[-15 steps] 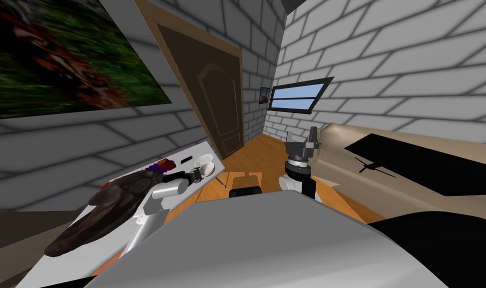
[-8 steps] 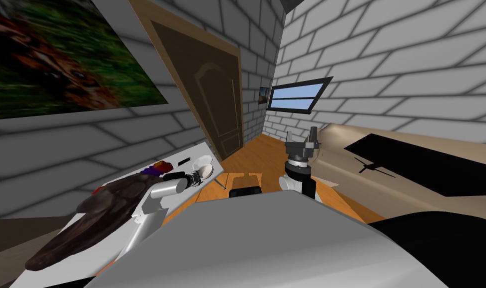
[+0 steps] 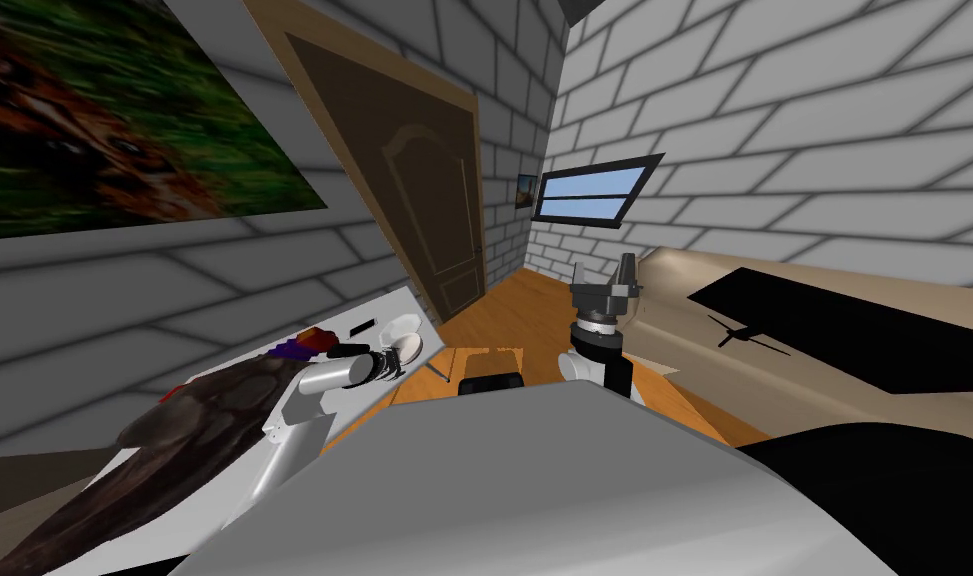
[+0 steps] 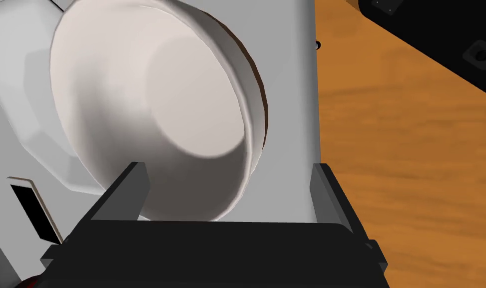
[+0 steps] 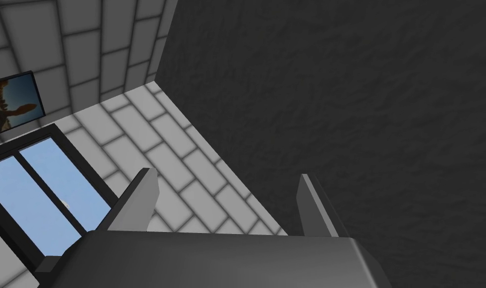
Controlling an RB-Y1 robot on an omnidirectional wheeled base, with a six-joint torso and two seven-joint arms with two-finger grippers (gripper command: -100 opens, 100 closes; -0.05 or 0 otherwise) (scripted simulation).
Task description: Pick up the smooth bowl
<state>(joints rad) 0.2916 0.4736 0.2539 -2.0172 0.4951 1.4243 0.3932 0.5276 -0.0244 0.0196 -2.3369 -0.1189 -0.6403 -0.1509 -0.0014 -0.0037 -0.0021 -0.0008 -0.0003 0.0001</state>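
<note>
A faceted white bowl (image 4: pixel 17 85) sits just beside the smooth white bowl (image 4: pixel 157 110) at the edge of the white desk (image 4: pixel 286 100); my left end effector (image 4: pixel 229 166) gapes wide, empty, at its rim

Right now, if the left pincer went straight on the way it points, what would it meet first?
Most likely the smooth white round bowl, close ahead of the open left pincer on the white table; exact depth is unclear.
</note>
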